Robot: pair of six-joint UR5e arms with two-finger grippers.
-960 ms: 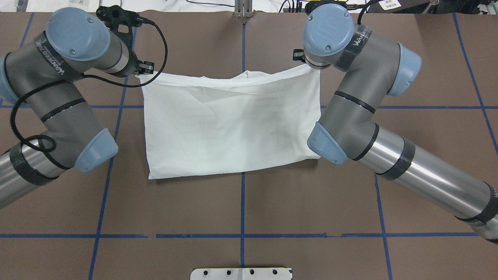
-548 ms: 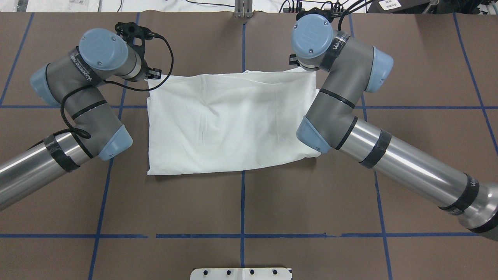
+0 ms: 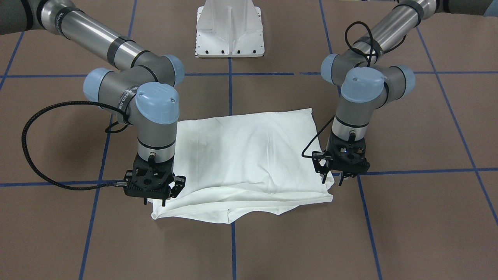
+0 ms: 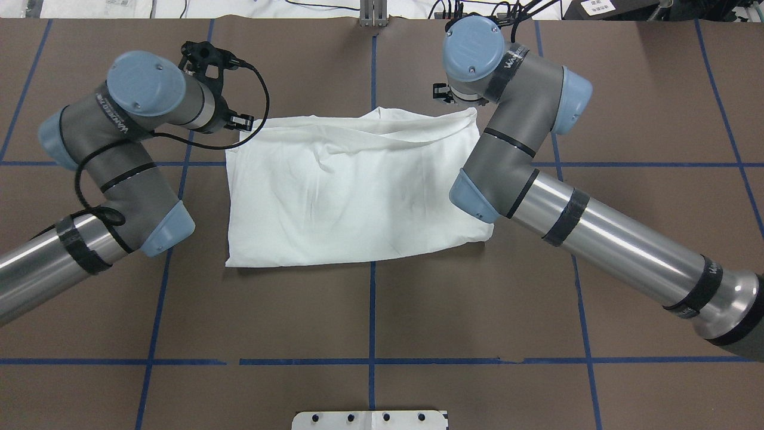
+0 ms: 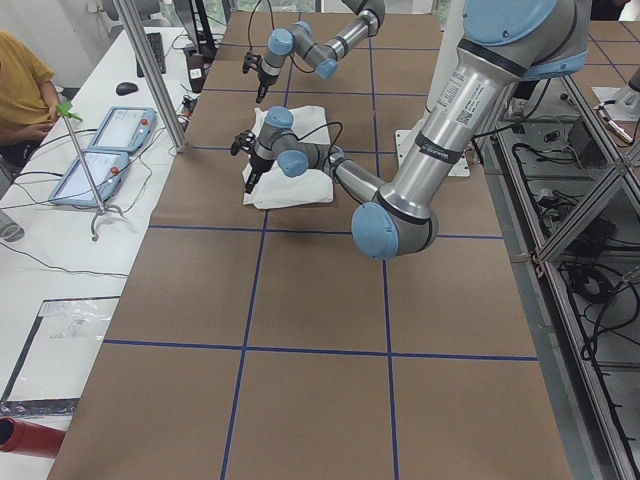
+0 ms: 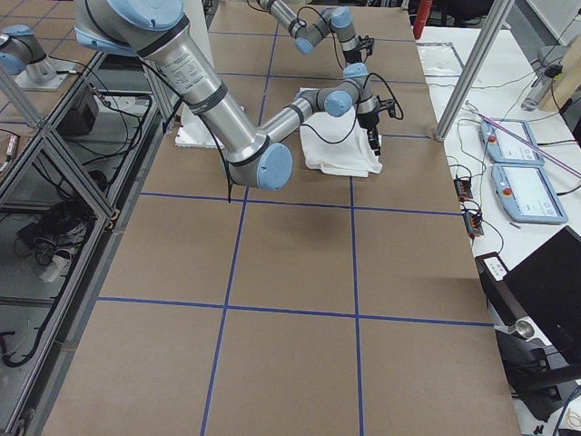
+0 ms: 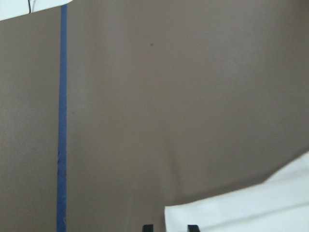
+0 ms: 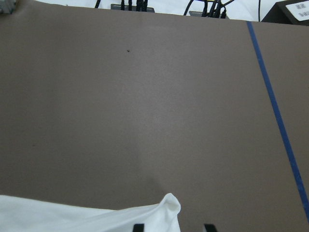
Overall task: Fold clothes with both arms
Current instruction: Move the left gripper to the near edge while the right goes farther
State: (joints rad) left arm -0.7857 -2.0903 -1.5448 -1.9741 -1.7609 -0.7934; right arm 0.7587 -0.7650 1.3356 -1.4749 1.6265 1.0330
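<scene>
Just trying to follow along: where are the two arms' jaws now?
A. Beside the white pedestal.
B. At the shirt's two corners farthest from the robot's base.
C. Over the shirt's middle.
B: the left arm and right arm have their jaws at the two corners of the T-shirt away from the pedestal.

Robotics lab here: two industrial arms (image 4: pixel 597 239) over a brown counter (image 4: pixel 268 310) gridded in blue tape (image 4: pixel 372 310), aluminium post (image 5: pixel 157 80), teach pendants (image 5: pixel 118 128) alongside.
</scene>
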